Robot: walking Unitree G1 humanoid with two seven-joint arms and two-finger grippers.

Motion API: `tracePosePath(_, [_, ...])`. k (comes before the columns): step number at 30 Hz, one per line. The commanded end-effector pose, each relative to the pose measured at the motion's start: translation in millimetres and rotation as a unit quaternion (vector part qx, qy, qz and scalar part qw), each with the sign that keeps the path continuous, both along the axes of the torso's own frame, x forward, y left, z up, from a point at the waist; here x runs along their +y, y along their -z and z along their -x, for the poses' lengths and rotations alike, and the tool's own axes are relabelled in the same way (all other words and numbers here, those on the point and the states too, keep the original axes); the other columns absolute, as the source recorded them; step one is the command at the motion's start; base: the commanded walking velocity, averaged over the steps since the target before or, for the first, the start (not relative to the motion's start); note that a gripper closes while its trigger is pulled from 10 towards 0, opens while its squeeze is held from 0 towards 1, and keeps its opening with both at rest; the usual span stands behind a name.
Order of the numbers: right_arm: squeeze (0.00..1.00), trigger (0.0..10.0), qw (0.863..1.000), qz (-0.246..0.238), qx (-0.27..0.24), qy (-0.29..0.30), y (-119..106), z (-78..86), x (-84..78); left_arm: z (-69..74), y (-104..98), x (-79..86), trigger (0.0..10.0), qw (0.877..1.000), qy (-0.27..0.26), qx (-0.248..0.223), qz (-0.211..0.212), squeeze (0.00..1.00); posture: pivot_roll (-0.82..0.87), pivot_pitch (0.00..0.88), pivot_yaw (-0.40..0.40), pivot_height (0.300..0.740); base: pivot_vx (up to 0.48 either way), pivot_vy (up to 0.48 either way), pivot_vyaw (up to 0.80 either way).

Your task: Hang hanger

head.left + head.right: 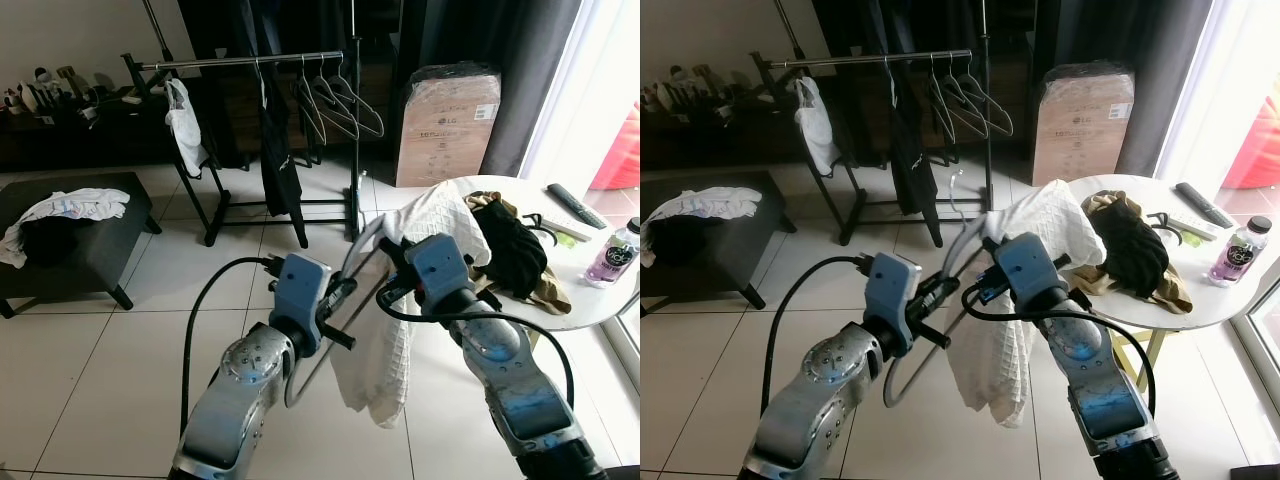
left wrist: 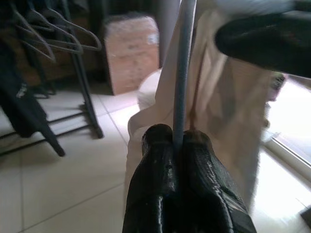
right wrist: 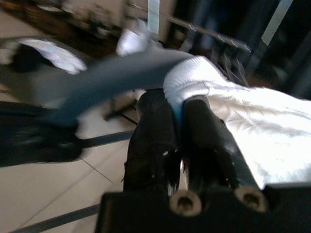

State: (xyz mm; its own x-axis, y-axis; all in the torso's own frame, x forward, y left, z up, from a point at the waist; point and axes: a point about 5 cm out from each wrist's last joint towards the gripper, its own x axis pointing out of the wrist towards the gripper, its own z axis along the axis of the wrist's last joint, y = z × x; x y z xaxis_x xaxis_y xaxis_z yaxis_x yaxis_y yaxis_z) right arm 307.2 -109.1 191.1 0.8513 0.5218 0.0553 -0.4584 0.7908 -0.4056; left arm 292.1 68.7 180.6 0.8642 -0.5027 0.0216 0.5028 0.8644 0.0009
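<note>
A grey-blue plastic hanger (image 1: 345,300) carries a white waffle-knit garment (image 1: 385,360) and hangs between my two arms over the tiled floor. My left gripper (image 1: 342,292) is shut on the hanger's shoulder. My right gripper (image 1: 392,262) is shut on the hanger's shoulder where the white cloth (image 3: 233,107) covers it. The clothes rail (image 1: 245,62) stands at the back, well beyond both grippers, with a few empty hangers (image 1: 335,100) and dark and white garments on it.
A round white table (image 1: 590,295) at the right holds a heap of dark and tan clothes (image 1: 515,255), a remote and a bottle (image 1: 615,250). A dark ottoman (image 1: 70,250) with clothes stands at the left. A cardboard box (image 1: 447,125) leans behind the rail.
</note>
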Motion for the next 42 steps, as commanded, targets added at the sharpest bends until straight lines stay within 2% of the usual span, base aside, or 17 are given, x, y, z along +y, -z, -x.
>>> tracePosePath(1, [0.00, 0.0, 0.995, 0.007, -0.004, -0.102, -6, 19.1, 29.3, -6.2, -8, 2.2, 10.0, 1.000, -0.026, -0.015, 0.002, 0.00, -0.06, 0.103, 0.044, 0.740, 0.000, 0.000, 0.00])
tracePosePath(6, [0.00, 0.0, 0.980, 0.050, 0.043, -0.190, 5, 43.9, 33.2, -12.9, -7, 8.5, 10.0, 0.999, -0.052, -0.006, 0.004, 0.00, -0.07, 0.104, 0.044, 0.740, 0.000, 0.000, 0.00])
tracePosePath(7, [0.00, 0.0, 0.979, 0.056, 0.041, -0.189, 6, 44.2, 32.1, -12.9, -7, 8.5, 10.0, 0.999, -0.051, -0.004, 0.003, 0.00, -0.07, 0.104, 0.044, 0.740, 0.000, 0.000, 0.00])
tracePosePath(11, [0.00, 0.0, 0.990, 0.068, 0.017, -0.123, 2, 30.1, 18.7, -11.7, 0, 6.8, 10.0, 0.999, -0.048, 0.021, -0.005, 0.00, -0.07, 0.104, 0.045, 0.740, 0.000, 0.000, 0.00])
tracePosePath(15, [0.00, 0.0, 0.989, 0.062, 0.022, -0.135, 1, 31.6, 20.3, -11.2, 4, 6.1, 10.0, 0.998, -0.046, 0.033, -0.016, 0.00, -0.07, 0.104, 0.045, 0.740, 0.000, 0.000, 0.00])
tracePosePath(16, [0.00, 0.0, 0.985, 0.047, 0.030, -0.164, -3, 37.0, 26.9, -11.3, 6, 6.4, 10.0, 0.998, -0.049, 0.036, -0.018, 0.00, -0.07, 0.104, 0.044, 0.740, 0.000, 0.000, 0.00])
tracePosePath(18, [0.00, 0.0, 0.981, 0.046, 0.037, -0.184, -4, 41.4, 30.8, -11.6, 5, 6.6, 10.0, 0.998, -0.050, 0.035, -0.017, 0.00, -0.07, 0.103, 0.044, 0.740, 0.000, 0.000, 0.00])
tracePosePath(21, [0.00, 0.0, 0.974, 0.078, 0.054, -0.208, 4, 48.3, 34.5, -12.1, 3, 5.8, 10.0, 0.998, -0.043, 0.033, -0.011, 0.00, -0.06, 0.104, 0.045, 0.740, 0.000, 0.000, 0.00])
tracePosePath(30, [0.00, 0.0, 0.968, 0.152, 0.097, -0.173, 29, 43.9, 19.2, -12.5, -7, 4.5, 10.0, 0.999, -0.044, 0.004, 0.008, 0.00, -0.07, 0.103, 0.043, 0.740, 0.000, 0.000, 0.00])
tracePosePath(31, [0.00, 4.9, 0.969, 0.155, 0.099, -0.168, 30, 43.2, 18.0, -12.5, -7, 4.5, 10.0, 0.999, -0.044, 0.003, 0.008, 0.00, -0.07, 0.103, 0.043, 0.740, 0.000, 0.000, 0.00])
tracePosePath(32, [0.00, 4.9, 0.969, 0.157, 0.099, -0.165, 30, 42.8, 17.4, -12.5, -7, 4.5, 10.0, 0.999, -0.043, 0.003, 0.008, 0.00, -0.07, 0.103, 0.043, 0.740, 0.000, 0.000, 0.00])
tracePosePath(33, [0.00, 10.0, 0.969, 0.159, 0.100, -0.161, 31, 42.2, 16.6, -12.3, -7, 4.4, 10.0, 0.999, -0.042, 0.003, 0.008, 0.00, -0.07, 0.103, 0.044, 0.740, 0.000, 0.000, 0.00])
tracePosePath(36, [0.00, 10.0, 0.973, 0.155, 0.107, -0.136, 37, 36.7, 13.7, -10.2, -7, 2.6, 10.0, 0.999, -0.033, 0.002, 0.003, 0.00, -0.06, 0.103, 0.044, 0.740, 0.000, 0.000, 0.00])
tracePosePath(37, [0.47, 10.0, 0.974, 0.154, 0.106, -0.126, 38, 35.1, 12.9, -10.0, -7, 2.4, 10.0, 0.999, -0.032, 0.000, 0.002, 0.00, -0.06, 0.103, 0.044, 0.740, 0.000, 0.000, 0.00])
tracePosePath(38, [1.00, 10.0, 0.975, 0.147, 0.109, -0.122, 38, 34.3, 12.5, -10.0, -7, 2.3, 10.0, 1.000, -0.031, -0.002, 0.001, 0.00, -0.06, 0.103, 0.045, 0.740, 0.000, 0.000, 0.00])
tracePosePath(42, [1.00, 10.0, 0.976, 0.137, 0.113, -0.126, 37, 35.0, 12.9, -10.2, -8, 2.6, 10.0, 0.999, -0.032, -0.005, 0.001, 0.00, -0.06, 0.103, 0.045, 0.740, 0.000, 0.000, 0.00])
